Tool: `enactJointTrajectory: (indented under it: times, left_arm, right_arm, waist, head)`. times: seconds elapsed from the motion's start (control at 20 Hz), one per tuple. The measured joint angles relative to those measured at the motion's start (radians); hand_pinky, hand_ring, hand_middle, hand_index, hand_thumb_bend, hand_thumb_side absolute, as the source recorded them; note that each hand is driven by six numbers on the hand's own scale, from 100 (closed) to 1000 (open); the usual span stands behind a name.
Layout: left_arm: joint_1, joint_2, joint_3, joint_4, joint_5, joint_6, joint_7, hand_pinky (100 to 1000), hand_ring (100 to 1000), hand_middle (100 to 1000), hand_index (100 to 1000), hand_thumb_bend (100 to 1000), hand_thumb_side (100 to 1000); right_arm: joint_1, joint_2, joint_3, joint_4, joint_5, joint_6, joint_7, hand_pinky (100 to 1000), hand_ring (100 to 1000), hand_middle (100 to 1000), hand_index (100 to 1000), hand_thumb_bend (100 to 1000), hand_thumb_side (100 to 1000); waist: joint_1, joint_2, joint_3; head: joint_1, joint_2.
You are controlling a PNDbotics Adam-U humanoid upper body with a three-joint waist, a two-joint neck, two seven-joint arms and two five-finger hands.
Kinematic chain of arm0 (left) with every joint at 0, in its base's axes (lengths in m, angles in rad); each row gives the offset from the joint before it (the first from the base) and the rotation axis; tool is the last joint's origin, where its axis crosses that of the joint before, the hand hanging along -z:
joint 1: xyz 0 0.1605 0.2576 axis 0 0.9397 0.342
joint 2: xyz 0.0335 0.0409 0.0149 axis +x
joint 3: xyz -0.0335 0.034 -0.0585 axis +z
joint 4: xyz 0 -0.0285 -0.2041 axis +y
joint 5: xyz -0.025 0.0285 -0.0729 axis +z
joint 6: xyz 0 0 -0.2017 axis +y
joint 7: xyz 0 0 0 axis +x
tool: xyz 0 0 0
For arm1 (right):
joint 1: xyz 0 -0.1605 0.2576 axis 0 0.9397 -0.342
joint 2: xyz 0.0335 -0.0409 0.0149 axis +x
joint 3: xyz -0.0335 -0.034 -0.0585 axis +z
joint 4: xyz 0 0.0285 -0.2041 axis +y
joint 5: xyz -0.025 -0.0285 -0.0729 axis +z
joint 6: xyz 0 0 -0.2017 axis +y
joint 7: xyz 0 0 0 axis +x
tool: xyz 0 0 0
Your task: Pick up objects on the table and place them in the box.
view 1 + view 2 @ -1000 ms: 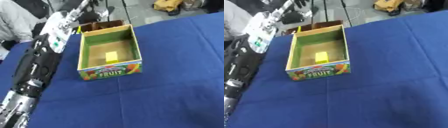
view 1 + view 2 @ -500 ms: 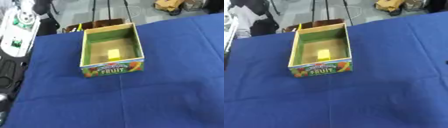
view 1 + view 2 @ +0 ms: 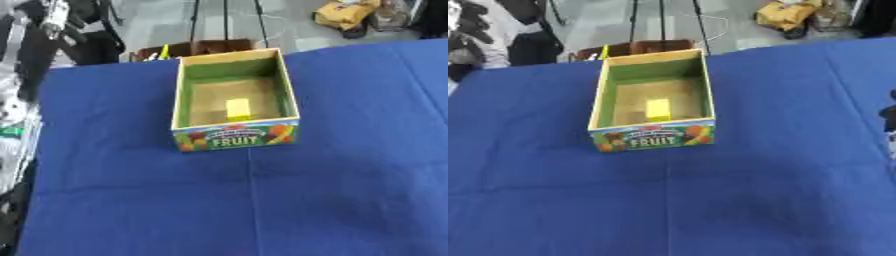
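The box point(image 3: 234, 105) stands open-topped on the blue table point(image 3: 262, 200), a little beyond the middle, its labelled side facing the robot. Its inside walls are green, its floor plain brown card. A small yellow block point(image 3: 237, 108) lies on that floor, close to the near wall and about midway between the side walls.

One second ago the robot's left arm lay across the left part of the table, reaching up beside the box; half a second ago it had drawn back to the left edge. Now only a strip of the left arm point(image 3: 17, 125) shows along the left border of the left eye view, with black, silver and a touch of green on it, well apart from the box. The left hand is in sight at the upper left, beyond the table's edge, its fingers partly open. At the right border of the right eye view a dark shape point(image 3: 889, 116) shows; whether it is the right hand, and how its fingers stand, I cannot tell. The block has kept its place in the box.

The box's near face carries pictures of fruit and the word "FRUIT" in white letters; a smaller line above it is unreadable.
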Motion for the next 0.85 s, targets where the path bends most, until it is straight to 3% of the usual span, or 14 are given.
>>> enactJointTrajectory:
  times: [0.35,0.85]
  left_arm:
    - [0.111,-0.084,0.015,-0.051,0.043,0.02,-0.026,347,496,495,656,210,848]
    - [0.178,-0.198,0.031,-0.05,0.11,0.043,-0.027,349,493,490,654,172,817]
  right_arm:
    - [-0.007,0.008,-0.004,0.0,-0.002,-0.007,-0.011,794,909,591,804,100,641]
    - [-0.008,0.017,-0.01,0.0,-0.009,-0.008,-0.02,794,908,591,805,100,641]
  waist:
    - [-0.025,0.004,0.007]
    - [-0.042,0.002,0.015]
  head:
    - [-0.001,-0.02]
    - [0.001,-0.038]
